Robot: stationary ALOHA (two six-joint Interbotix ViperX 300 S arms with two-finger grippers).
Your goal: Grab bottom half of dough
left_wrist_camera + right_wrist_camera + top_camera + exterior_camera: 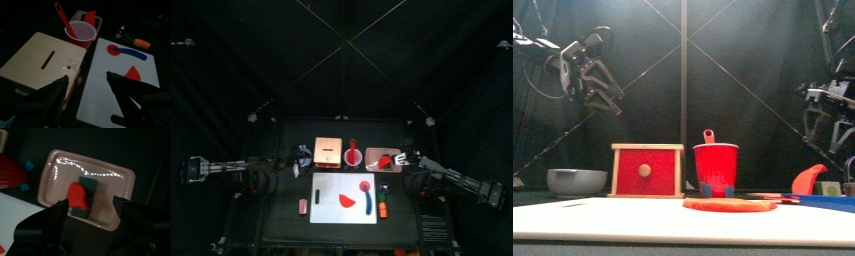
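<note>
The top camera hangs high overhead, looking straight down; the table (pixel 338 190) sits small mid-frame. The front camera sits at table height, looking level across the white board (pixel 660 220) at the red cup (pixel 716 168), close. The left wrist camera looks past its open jaws onto that same board and cup; the right wrist camera peers closely between its spread jaws at a pink tray (pixel 67 178).

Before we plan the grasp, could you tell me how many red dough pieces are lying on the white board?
1. The wedge lies toward the white board's front edge; the round red disc behind it is the blue tool's wheel. The wedge is not covered.
</note>
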